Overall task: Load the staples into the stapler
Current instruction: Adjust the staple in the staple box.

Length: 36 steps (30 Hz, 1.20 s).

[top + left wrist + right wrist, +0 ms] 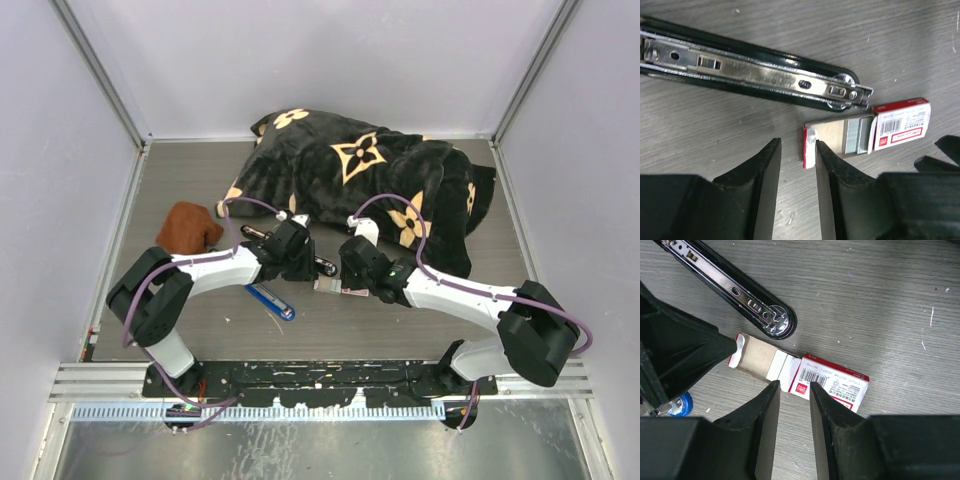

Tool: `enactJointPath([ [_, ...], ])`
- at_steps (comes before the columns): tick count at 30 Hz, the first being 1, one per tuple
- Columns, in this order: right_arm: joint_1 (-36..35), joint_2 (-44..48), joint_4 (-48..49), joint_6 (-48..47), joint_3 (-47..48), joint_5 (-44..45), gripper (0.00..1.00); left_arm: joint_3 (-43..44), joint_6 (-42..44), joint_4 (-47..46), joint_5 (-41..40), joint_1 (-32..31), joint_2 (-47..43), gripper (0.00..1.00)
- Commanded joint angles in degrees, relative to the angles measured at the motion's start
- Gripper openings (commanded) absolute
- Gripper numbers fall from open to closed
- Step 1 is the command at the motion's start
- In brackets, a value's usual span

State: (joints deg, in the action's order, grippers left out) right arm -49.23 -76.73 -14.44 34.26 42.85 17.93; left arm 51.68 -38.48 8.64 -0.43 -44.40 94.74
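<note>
Showing a barcode and unreadable print, the staples (832, 381) box lies slid open, tray (840, 137) out. Left gripper (798, 155) is part open around the tray's end flap; right gripper (790, 390) straddles the box, grip unclear.

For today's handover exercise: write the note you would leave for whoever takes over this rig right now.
Left gripper: fingers partly closed at the end of the pulled-out tray, not clearly gripping it.
Right gripper: fingers narrow at the staple box sleeve; a grip is not confirmed.
Things: the box lies on the table between the arms, tray slid out, staples exposed. The black stapler lies open beside it, its metal channel showing. A blue stapler lies nearer the left arm's base.
Done: stapler opened, box opened.
Left: lift out the staples, lay them in the channel, close the stapler.
</note>
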Motion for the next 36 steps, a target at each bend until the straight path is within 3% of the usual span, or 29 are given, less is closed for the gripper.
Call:
enactJointPath([
  [1,0.19,1.72,3.31,1.1,0.11,0.22,0.36,2.3,-1.62,-6.51,-1.06,0.13,1.65,0.34],
  [10,0.19,0.9,3.89,1.16,0.13,-0.61,0.37,1.79,-1.99,-6.46,-0.47,0.14,2.15,0.29],
  [23,0.19,0.35,3.98,1.15,0.31,-1.46,0.37,-2.47,-3.89,-8.49,-0.49,0.11,-3.16,0.3],
  [36,0.21,0.46,3.97,1.37,0.28,-1.54,0.37,-1.9,-4.06,-6.41,0.35,0.13,-0.1,0.23],
])
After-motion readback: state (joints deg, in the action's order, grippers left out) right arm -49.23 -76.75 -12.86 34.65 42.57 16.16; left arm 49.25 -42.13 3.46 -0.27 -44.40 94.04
